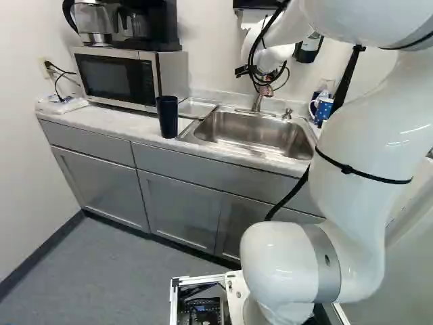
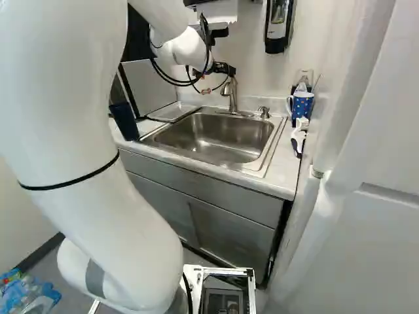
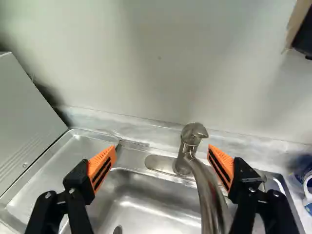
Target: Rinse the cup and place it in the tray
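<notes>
Tool [image 3: 163,146] is up by the back wall, its two orange-padded fingers spread wide with nothing pinched. The brushed-metal faucet [image 3: 185,159] lies within the span of the fingers in the wrist view, nearer the finger on the side of the blue dotted mug [image 2: 302,104]; contact cannot be confirmed.

Probable cup for the task: the tall dark blue tumbler [image 1: 167,116], upright on the pale bench [image 1: 128,122] just beside the near corner of the stainless steel sink [image 1: 254,133], on the microwave [image 1: 114,78] side. That spot presumably keeps it close to the water and within reach. The shallow steel tray [image 3: 85,152] lies between microwave and sink, likely so a wet cup can drain there.

Judgement: early stage, probably working the faucet lever [image 3: 196,129]; no stream shows. The fingers likely stand wide to clear the spout. Risk: a slightly off approach pushes the spout sideways instead of moving the lever.
</notes>
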Available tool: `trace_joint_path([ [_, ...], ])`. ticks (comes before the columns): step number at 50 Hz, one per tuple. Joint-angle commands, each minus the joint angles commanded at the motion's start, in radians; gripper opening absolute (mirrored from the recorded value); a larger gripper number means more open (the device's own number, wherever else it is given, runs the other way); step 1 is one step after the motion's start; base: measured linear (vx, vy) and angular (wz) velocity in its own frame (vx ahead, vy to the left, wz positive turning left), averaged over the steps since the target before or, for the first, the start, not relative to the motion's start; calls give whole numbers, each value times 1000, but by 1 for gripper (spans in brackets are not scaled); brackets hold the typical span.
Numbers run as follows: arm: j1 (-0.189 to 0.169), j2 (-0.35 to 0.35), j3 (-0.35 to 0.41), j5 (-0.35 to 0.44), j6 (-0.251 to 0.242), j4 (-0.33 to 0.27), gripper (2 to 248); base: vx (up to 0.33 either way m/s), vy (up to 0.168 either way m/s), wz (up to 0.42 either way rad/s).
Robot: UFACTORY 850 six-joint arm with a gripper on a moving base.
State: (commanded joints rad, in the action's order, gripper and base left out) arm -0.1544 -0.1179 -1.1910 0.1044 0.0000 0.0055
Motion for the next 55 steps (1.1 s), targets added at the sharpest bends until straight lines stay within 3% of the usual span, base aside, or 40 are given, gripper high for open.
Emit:
trace_joint_path([
  [29,13,-80,-87,-3,0,0,247,0,0,0],
  [55,16,-114,-124,95,0,15,247,0,0,0],
])
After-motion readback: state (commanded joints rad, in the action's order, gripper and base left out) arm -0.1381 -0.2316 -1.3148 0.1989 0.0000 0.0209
